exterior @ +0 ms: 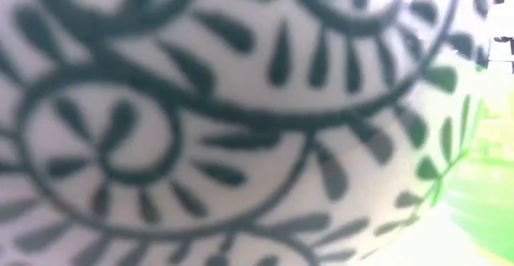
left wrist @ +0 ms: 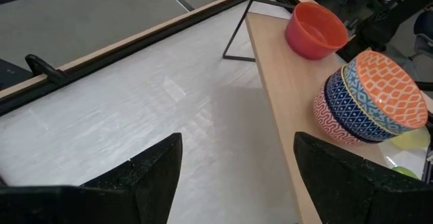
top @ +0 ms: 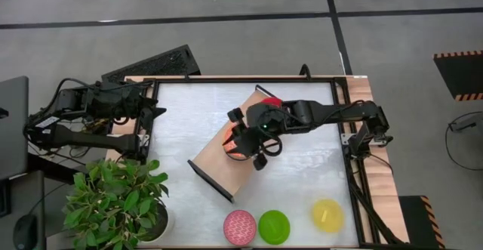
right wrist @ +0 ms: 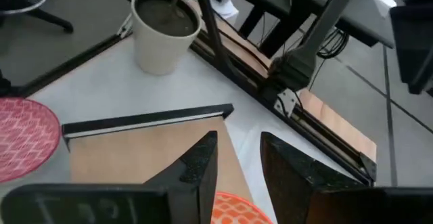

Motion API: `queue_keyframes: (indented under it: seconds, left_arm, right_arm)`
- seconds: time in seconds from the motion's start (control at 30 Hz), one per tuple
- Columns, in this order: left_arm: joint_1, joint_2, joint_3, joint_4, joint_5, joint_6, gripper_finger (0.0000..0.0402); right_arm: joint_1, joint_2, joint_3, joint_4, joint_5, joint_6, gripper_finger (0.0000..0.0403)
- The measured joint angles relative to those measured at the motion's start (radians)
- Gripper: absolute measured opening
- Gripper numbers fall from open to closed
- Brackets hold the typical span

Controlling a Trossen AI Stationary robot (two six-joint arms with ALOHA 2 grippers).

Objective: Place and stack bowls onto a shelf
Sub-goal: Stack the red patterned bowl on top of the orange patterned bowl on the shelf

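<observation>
Grey floor surrounds the white desk [top: 196,110] seen from above, where the long wooden shelf [top: 215,171] lies slanted across the middle. Over it hangs the right tool [top: 260,153], at a stack of patterned bowls [top: 234,146], with a red bowl [top: 272,101] near the shelf's far end; from this view I cannot tell how its fingers stand. Along the near edge sit a pink bowl [top: 239,226], a green bowl [top: 274,226] and a yellow bowl [top: 327,214], and a potted plant [top: 117,201] stands at the near left corner. The left tool [top: 155,112] waits at the desk's left edge. From desk height, a leaf-patterned surface [exterior: 201,121] fills nearly everything, with a green blur beside it. From the left wrist, that tool's fingers [left wrist: 152,173] are wide apart with nothing between them, and the shelf carries the red bowl and a three-bowl stack, orange on blue on pink. From the right wrist, the fingers [right wrist: 203,160] are pinched on the orange bowl's rim [right wrist: 230,209], holding the stack, with the shelf's black end frame [right wrist: 145,119] and the plant's pale pot [right wrist: 162,31] beyond.
</observation>
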Motion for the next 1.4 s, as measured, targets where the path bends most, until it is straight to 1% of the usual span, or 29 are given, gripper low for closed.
queue_keyframes:
  seconds: [0.2,0.37,0.67,0.8,0.97,1.1,1.23,1.3,1.4]
  left_arm:
    - [0.000,0.000,0.000,0.000,0.000,-0.001,0.0270]
    - [0.000,0.000,0.000,-0.005,0.003,-0.002,0.0270]
    - [0.000,0.000,0.000,-0.010,0.003,0.005,0.0270]
    - [0.000,0.000,0.000,-0.009,0.003,0.016,0.0270]
    - [0.000,0.000,0.000,-0.010,0.004,0.027,0.0270]
    - [0.000,0.000,0.000,-0.008,0.004,0.040,0.0270]
    - [0.000,0.000,0.000,-0.006,0.004,0.040,0.0270]
    - [0.000,0.000,0.000,-0.006,0.004,0.041,0.0270]
    - [0.000,0.000,0.000,-0.006,0.004,0.044,0.0270]
  right_arm:
    - [-0.019,0.084,-0.004,0.015,-0.014,-0.001,0.0129]
    - [-0.022,0.124,0.001,0.012,-0.017,-0.003,0.0128]
    - [-0.055,0.123,0.003,0.018,-0.017,-0.003,0.0128]
    - [-0.056,0.079,0.049,-0.007,-0.013,0.030,0.0128]
    - [-0.055,-0.062,0.068,-0.142,-0.006,0.182,0.0124]
    - [-0.056,-0.164,0.065,-0.320,0.065,0.326,0.0117]
    - [-0.043,-0.256,0.064,-0.516,0.088,0.614,0.0116]
    - [-0.007,-0.279,0.045,-0.583,0.093,0.758,0.0116]
    - [0.070,-0.289,-0.008,-0.631,0.095,0.941,0.0116]
